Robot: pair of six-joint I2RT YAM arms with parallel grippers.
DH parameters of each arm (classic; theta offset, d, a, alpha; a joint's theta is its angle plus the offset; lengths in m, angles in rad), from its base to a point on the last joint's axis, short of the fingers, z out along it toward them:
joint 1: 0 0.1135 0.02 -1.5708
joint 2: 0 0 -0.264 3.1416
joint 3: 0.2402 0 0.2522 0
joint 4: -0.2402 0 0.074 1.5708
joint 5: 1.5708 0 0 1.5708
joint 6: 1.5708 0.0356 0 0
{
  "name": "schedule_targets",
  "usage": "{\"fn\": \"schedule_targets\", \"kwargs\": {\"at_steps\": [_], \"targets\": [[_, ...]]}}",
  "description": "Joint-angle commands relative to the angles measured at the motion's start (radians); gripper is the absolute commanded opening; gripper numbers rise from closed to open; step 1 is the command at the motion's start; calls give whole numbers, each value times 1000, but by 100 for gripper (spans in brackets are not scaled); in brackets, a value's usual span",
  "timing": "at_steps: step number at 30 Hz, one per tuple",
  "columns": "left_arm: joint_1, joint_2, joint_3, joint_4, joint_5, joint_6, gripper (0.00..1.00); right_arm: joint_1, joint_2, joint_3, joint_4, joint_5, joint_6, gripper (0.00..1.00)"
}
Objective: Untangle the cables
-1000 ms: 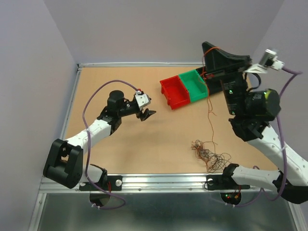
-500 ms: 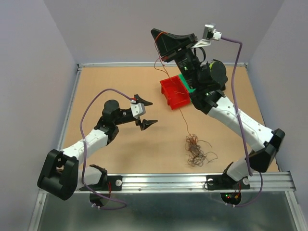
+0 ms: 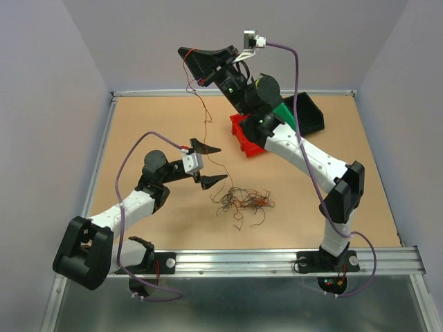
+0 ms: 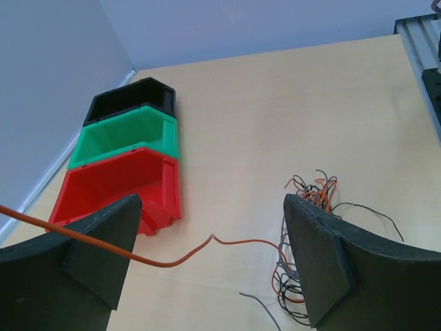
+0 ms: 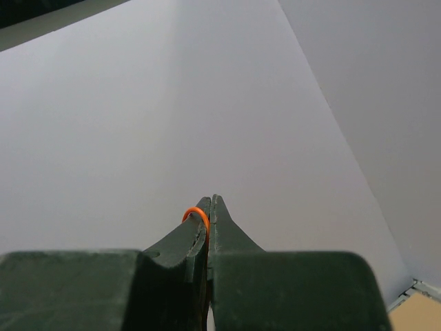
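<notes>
The cables (image 3: 243, 201) lie as a loose tangle of orange and dark wires on the table, and the tangle (image 4: 307, 243) also shows in the left wrist view. One orange cable (image 3: 205, 116) rises from the tangle to my right gripper (image 3: 190, 61), which is raised high over the back edge and shut on it. An orange loop (image 5: 196, 213) sticks out beside the shut right gripper (image 5: 209, 201). My left gripper (image 3: 210, 164) is open just left of the tangle. The slack orange cable (image 4: 172, 262) crosses between the fingers of the left gripper (image 4: 212, 200) without touching them.
A red bin (image 3: 248, 136), a green bin (image 3: 284, 115) and a black bin (image 3: 309, 113) stand in a row at the back right, partly under the right arm. The same red bin (image 4: 117, 186), green bin (image 4: 131, 134) and black bin (image 4: 131, 102) show in the left wrist view.
My right arm swung left and down with the orange cable, dragging the tangle from the front right toward the middle. My left gripper opened wider and now straddles the cable.
</notes>
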Motion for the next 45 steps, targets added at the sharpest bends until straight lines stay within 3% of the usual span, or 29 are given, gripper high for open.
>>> {"fn": "schedule_targets", "kwargs": {"at_steps": [1, 6, 11, 16, 20, 21, 22, 24, 26, 30, 36, 39, 45], "targets": [[-6, 8, 1, 76, -29, 3, 93, 7, -21, 75, 51, -23, 13, 0], [-4, 94, 58, 28, -111, 25, 87, 10, -45, 53, 51, -24, 3, 1], [-7, 162, 113, 66, -63, -61, 86, 13, -71, 35, 52, -24, 4, 0], [-21, 255, 178, 91, -2, -105, 73, 13, -99, 10, 54, -24, 9, 1], [-16, 242, 179, 60, -31, -72, 49, 13, -174, -75, 58, 11, -31, 1], [-10, 211, 173, 54, -43, -66, 33, 13, -195, -133, 58, 21, -45, 1], [2, 194, 156, 56, -69, -64, 26, 12, -220, -173, 60, 32, -62, 0], [16, 142, 141, 39, -143, -66, 0, 12, -312, -303, 63, 83, -120, 1], [25, 110, 139, 8, -198, -47, 0, 13, -437, -406, 66, 185, -181, 0], [33, 13, 162, -143, -208, -18, 0, 13, -699, -778, 66, 310, -278, 1], [16, -111, 358, -432, -128, 3, 0, 12, -1053, -1210, 23, 390, -365, 1], [-1, -131, 580, -613, -137, 20, 0, 12, -1174, -1358, -40, 384, -370, 1], [-6, -4, 1140, -827, -301, -24, 0, 13, -1191, -1468, -63, 329, -343, 1]]}}
